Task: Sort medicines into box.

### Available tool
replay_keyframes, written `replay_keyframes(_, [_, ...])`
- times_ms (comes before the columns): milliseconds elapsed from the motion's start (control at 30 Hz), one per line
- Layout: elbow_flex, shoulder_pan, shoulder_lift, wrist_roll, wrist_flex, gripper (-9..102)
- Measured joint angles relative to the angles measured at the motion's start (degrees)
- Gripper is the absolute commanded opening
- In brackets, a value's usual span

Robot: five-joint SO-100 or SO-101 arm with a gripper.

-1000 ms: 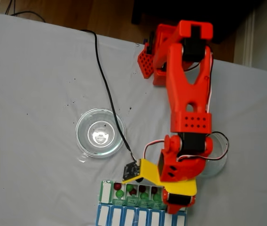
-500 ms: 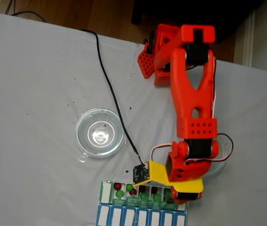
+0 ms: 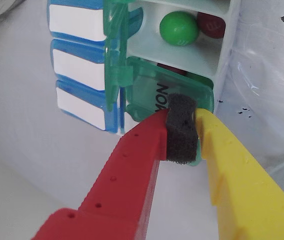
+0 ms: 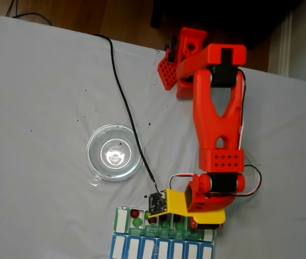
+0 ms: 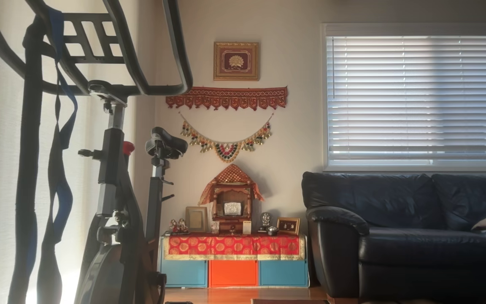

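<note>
while the end effector (image 3: 182, 131) stays nearly closed, its foam pad touches the box (image 3: 182, 95) lid.

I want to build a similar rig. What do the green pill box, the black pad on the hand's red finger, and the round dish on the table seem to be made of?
The long green pill box looks like glossy translucent plastic: light passes through its lid. The black pad looks like matte open-cell foam, with a porous surface. The round clear dish looks like glass or clear plastic, with bright reflections; which one is unclear.
</note>
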Motion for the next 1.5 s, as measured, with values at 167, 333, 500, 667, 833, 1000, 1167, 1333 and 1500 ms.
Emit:
replay_keyframes(167, [-6.86,-0.97,-6.15,-1.41,6.94,1])
replay_keyframes(333, [-16.08,-2.02,-12.57,-2.55,15.03,1])
replay_keyframes(500, [-13.36,-0.88,-8.17,-2.20,13.80,1])
replay_keyframes(667, [-7.38,1.67,3.16,1.23,8.00,1])
replay_keyframes(833, [-0.44,3.43,13.54,5.10,-1.58,1])
replay_keyframes(1000, [0.97,3.87,14.59,2.99,-5.71,1])
replay_keyframes(1167, [0.97,3.96,11.87,-3.96,-4.83,1])
replay_keyframes(1333, [0.88,3.96,6.06,-8.96,-4.22,1])
replay_keyframes(1500, [-1.58,3.96,4.39,-11.16,-2.55,1])
